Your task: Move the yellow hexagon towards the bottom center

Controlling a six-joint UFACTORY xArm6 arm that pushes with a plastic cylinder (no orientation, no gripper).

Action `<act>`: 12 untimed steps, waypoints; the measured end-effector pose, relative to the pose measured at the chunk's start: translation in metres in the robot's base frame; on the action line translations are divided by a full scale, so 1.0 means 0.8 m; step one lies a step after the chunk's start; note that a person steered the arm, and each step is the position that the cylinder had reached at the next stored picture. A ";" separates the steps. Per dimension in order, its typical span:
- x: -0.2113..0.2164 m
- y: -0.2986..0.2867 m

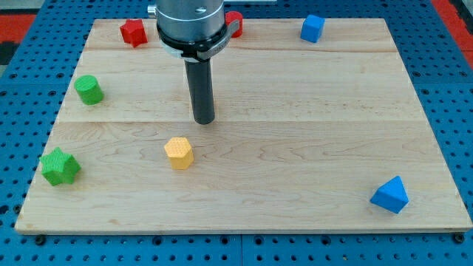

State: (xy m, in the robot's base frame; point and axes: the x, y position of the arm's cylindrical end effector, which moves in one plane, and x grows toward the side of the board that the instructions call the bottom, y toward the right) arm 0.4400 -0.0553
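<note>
Wooden surface point(310, 103): yellow hexagon point(178, 152) left of centre, short of bottom centre; push pending. My tip point(204, 120) near, up-right, not touching; no gripper fitted, nothing held.

The arm's grey housing point(190, 22) hides part of a red block point(235, 22).

Yellow hexagon point(179, 152), upright, board's lower left-centre

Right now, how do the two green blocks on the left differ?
The green cylinder block is round and smooth-sided; the green star-shaped block has points. The cylinder sits nearer the view's top, the star nearer the bottom. Both are green, near the wooden board's left edge, away from my tip.
</note>
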 end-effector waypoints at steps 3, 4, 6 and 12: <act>0.000 -0.011; 0.000 -0.016; -0.029 -0.097; -0.075 -0.033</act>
State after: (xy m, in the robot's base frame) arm 0.3802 -0.0815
